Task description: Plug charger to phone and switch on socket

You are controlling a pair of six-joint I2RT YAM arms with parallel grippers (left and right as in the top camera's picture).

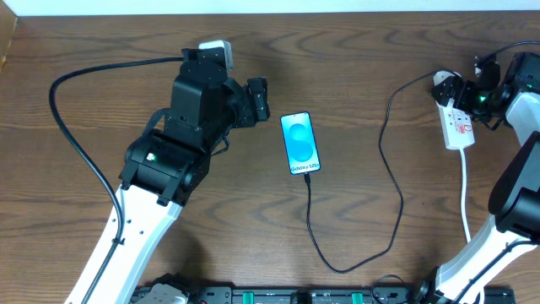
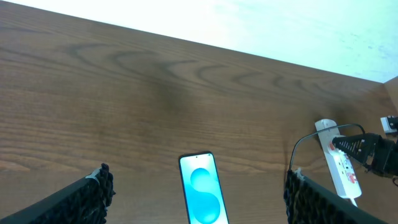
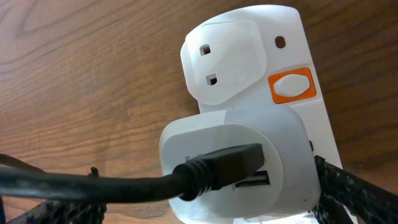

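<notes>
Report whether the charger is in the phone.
Plugged in: the charger runs straight into the lettered end of the phone, seen from overhead.

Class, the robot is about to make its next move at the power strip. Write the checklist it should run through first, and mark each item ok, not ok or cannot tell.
1. USB end of the charger sits in the white adapter on the socket: ok.
2. The charger's other end reaches the lower edge of the phone: ok.
3. That end is pushed fully home: cannot tell.
4. The orange switch is turned on: cannot tell.
5. The right gripper is open and over the socket's switch end: ok.
6. The left gripper is open, beside the phone and not touching it: ok.
</notes>
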